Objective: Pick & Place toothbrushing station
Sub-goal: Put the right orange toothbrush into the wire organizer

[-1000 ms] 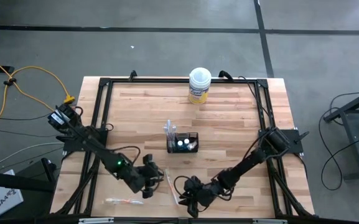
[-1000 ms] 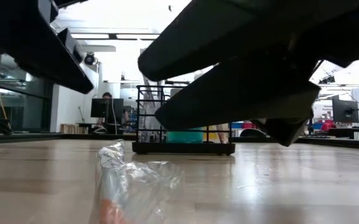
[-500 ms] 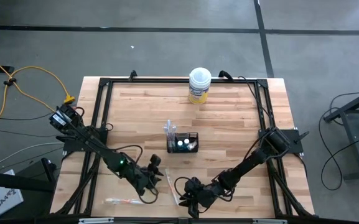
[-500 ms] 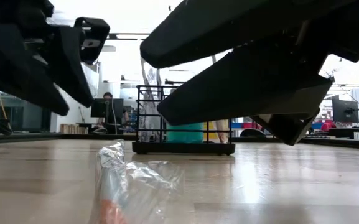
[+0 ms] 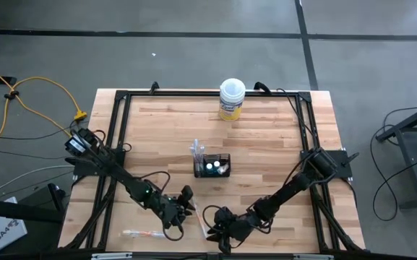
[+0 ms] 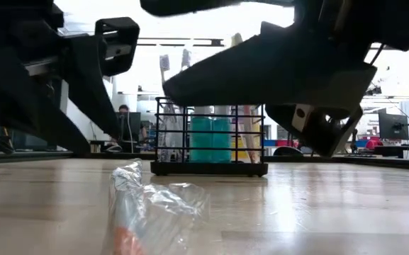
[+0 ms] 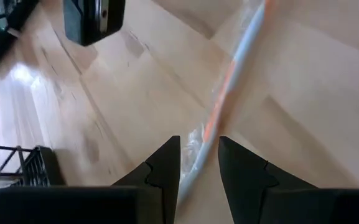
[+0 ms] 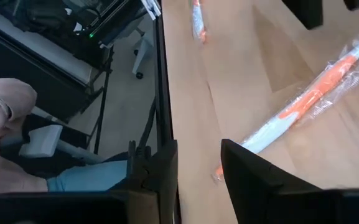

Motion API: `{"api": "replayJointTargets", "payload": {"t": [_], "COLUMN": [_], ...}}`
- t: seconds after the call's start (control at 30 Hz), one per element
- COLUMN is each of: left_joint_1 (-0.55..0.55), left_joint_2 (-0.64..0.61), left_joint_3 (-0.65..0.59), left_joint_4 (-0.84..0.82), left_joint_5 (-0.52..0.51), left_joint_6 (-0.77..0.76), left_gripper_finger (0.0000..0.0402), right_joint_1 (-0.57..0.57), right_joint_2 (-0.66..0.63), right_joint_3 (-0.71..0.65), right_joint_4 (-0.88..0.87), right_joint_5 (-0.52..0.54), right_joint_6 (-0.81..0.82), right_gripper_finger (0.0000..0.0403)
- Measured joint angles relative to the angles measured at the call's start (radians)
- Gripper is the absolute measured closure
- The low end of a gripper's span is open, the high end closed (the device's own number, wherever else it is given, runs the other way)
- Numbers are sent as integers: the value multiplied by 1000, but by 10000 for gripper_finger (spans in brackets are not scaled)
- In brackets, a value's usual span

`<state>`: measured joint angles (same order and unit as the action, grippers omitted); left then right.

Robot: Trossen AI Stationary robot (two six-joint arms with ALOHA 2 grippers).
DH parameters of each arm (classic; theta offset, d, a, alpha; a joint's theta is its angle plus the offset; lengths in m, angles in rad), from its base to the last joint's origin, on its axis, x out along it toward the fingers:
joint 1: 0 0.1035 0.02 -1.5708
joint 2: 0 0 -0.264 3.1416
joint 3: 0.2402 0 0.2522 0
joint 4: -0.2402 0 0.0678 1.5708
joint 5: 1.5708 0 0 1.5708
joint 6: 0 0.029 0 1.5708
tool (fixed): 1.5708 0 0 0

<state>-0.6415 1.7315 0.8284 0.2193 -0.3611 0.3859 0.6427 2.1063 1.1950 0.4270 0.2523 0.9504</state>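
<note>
Toothbrush (image 7: 219, 112) lies below left hand's (image 7: 198, 163) parted fingers.

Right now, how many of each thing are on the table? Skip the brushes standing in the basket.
Wrapped toothbrushes lying flat: 2
Teal tubes: 2
Black mesh holder: 1
Yellow tub: 1
Total: 6

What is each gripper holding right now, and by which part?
Nothing. The left gripper is above the wrapped toothbrush lying on the table, open and not closed on it; the right gripper is open and empty.
</note>
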Motion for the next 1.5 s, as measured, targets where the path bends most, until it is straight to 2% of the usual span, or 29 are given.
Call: {"api": "replayJointTargets", "payload": {"t": [0.17, 0.27, 0.63, 1.13, 1.33, 1.5], "left_joint_1": [-13, -10, -4, 84, 86, 108], "left_joint_2": [4, 17, 53, 53, 55, 119], "left_joint_3": [2, 3, 10, 14, 15, 19], "left_joint_4": [83, 131, 137, 147, 150, 150], "left_joint_5": [13, 67, 80, 282, 285, 287], "left_joint_6": [2, -2, 34, -20, -18, -26], "left_gripper_finger": [300, 300, 300, 300, 300, 300], "right_joint_1": [5, 5, 6, 6, 6, 6], "right_joint_2": [0, 0, 0, 0, 0, 0], "right_joint_3": [0, 0, 0, 0, 0, 0], "right_joint_4": [11, 13, 14, 19, 19, 22], "right_joint_5": [0, -1, 0, -20, -26, -27], "right_joint_6": [0, 0, 0, 12, 18, 22], "right_gripper_finger": [288, 288, 288, 288, 288, 288]}}
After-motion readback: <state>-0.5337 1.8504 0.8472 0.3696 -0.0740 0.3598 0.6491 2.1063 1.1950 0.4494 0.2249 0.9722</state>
